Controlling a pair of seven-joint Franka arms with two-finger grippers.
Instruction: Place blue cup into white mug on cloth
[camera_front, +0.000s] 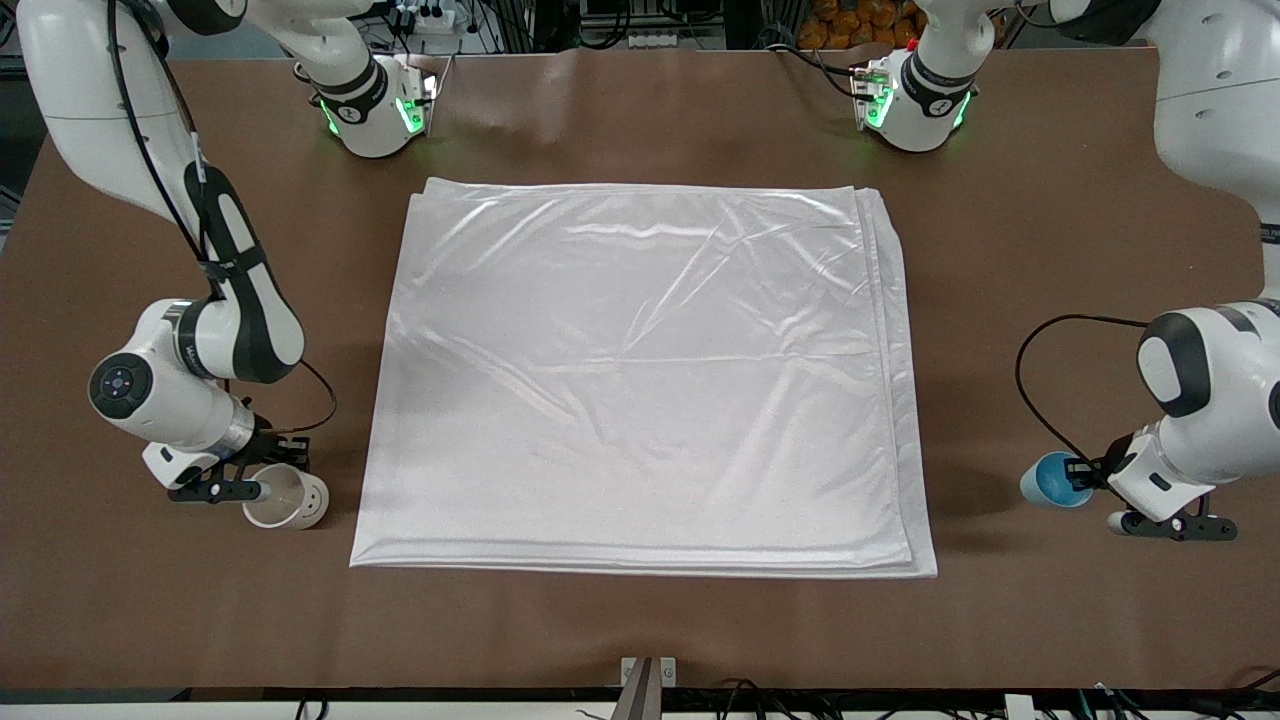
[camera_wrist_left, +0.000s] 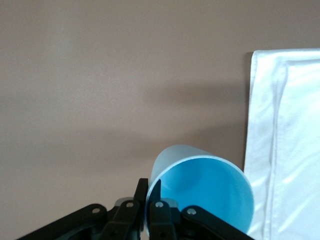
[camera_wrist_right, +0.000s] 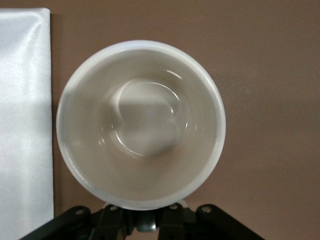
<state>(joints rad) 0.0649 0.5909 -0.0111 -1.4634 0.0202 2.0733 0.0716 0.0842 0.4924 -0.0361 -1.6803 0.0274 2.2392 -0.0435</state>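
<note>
The white cloth lies flat in the middle of the brown table. My right gripper is beside the cloth's corner at the right arm's end and is shut on the white mug, which is upright. In the right wrist view the mug's open mouth is empty, and my right gripper grips at its rim where the handle sits. My left gripper is off the cloth at the left arm's end, shut on the tilted blue cup. In the left wrist view my left gripper pinches the cup's wall.
The cloth's edge shows in the left wrist view and in the right wrist view. Bare brown table surrounds the cloth. Both arm bases stand along the table's edge farthest from the front camera.
</note>
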